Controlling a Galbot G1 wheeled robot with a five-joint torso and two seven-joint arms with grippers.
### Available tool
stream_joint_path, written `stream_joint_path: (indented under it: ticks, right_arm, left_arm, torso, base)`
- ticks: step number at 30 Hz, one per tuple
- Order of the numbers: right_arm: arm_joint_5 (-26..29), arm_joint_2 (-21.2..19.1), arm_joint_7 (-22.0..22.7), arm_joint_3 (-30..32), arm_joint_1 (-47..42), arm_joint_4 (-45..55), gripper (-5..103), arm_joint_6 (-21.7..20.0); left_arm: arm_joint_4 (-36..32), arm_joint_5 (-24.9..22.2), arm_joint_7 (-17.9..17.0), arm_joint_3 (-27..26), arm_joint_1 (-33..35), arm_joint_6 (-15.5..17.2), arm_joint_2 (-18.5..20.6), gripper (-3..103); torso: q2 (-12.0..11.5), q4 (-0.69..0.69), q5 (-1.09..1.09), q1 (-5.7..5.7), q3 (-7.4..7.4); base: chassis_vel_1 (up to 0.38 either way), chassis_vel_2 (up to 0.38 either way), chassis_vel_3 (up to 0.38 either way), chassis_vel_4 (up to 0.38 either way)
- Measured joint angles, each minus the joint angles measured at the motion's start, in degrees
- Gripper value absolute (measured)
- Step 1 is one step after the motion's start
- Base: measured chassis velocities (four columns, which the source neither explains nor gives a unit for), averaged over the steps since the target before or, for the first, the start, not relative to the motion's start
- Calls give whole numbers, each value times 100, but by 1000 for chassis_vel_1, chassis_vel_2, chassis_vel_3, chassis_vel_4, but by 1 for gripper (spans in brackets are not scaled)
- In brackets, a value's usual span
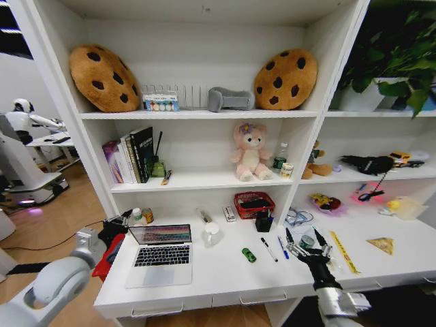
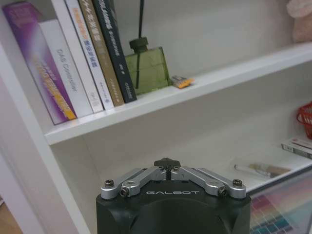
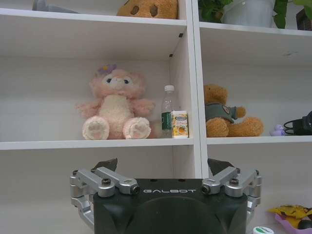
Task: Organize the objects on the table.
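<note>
Both tools hovered at the table's front edge, nothing gripped.

Head view: the silver laptop (image 1: 161, 253) sat open toward the table's (image 1: 218, 279) left end, the green toy (image 1: 249, 255) and two pens (image 1: 269, 249) near the middle, the yellow ruler (image 1: 344, 251) and yellow wedge (image 1: 381, 244) toward the right end. The right tool (image 1: 306, 249) hung, fingers apart, between pens and ruler; the left tool (image 1: 117, 228) hung by the laptop's left edge.
Left wrist view: the left tool (image 2: 167, 163) had its fingers together.
Right wrist view: the right tool (image 3: 162, 165) was spread wide, empty.
</note>
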Motion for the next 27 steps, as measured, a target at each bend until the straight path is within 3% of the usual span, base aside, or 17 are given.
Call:
stream_joint_path:
  ticks: [9, 16, 21, 27]
  right_arm:
    - [-66, 41, 1, -36, 132, -180, 100, -2]
    - [-147, 128, 3, -18, 133, -295, 100, 19]
    - [-222, 167, 0, -33, 148, -383, 100, 87]
    - [-249, 187, -7, -21, 141, -473, 100, 172]
  left_arm:
    - [398, 0, 174, 929, -858, 0, 237, 0]
    - [835, -167, 493, 2130, -2314, 104, 386, 0]
    - [1000, -158, 598, 2853, -2760, 125, 455, 0]
    - [1027, -137, 667, 3176, -2977, 173, 440, 0]
  torso:
    - [-1, 1, 0, 0, 0]
    - [0, -1, 0, 0, 0]
    - [-1, 0, 0, 1, 0]
    - [0, 1, 0, 0, 0]
  base:
    - [0, 0, 0, 0]
    - [0, 0, 0, 0]
    - [0, 0, 0, 0]
    - [0, 0, 0, 0]
